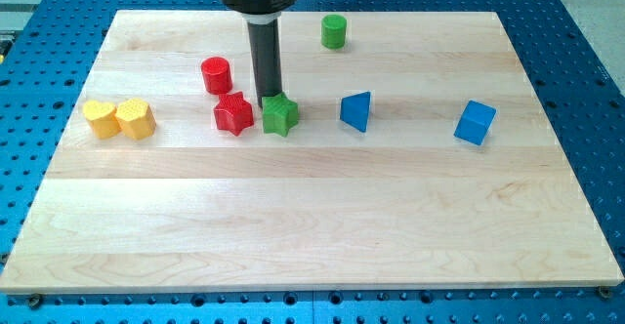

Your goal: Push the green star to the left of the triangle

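the green star [280, 115] is seen just left of the blue triangle [356, 110], the red star [233, 113] touching its other side. no pincer is fitted; my tip [269, 97] is set at the star's top edge. counted: two red, two green, two blue, two yellow blocks.

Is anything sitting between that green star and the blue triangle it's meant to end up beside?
Nothing visible: bare board separates the green star from the blue triangle. My tip sits just behind the star.
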Controlling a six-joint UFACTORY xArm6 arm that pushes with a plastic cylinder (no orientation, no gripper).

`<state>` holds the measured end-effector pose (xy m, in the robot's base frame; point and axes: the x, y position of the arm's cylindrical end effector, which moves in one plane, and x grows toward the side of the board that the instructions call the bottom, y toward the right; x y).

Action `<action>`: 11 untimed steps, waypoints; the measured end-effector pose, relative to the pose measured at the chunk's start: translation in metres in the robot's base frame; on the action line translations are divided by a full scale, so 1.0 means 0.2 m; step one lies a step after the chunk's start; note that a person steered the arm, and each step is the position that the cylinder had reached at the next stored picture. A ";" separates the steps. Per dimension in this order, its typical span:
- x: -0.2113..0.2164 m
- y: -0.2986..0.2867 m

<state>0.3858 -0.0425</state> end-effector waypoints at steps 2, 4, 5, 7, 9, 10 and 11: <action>0.00 0.17; 0.00 0.33; -0.07 0.56; -0.49 0.89; -0.94 0.92; -0.89 0.78; -0.71 0.64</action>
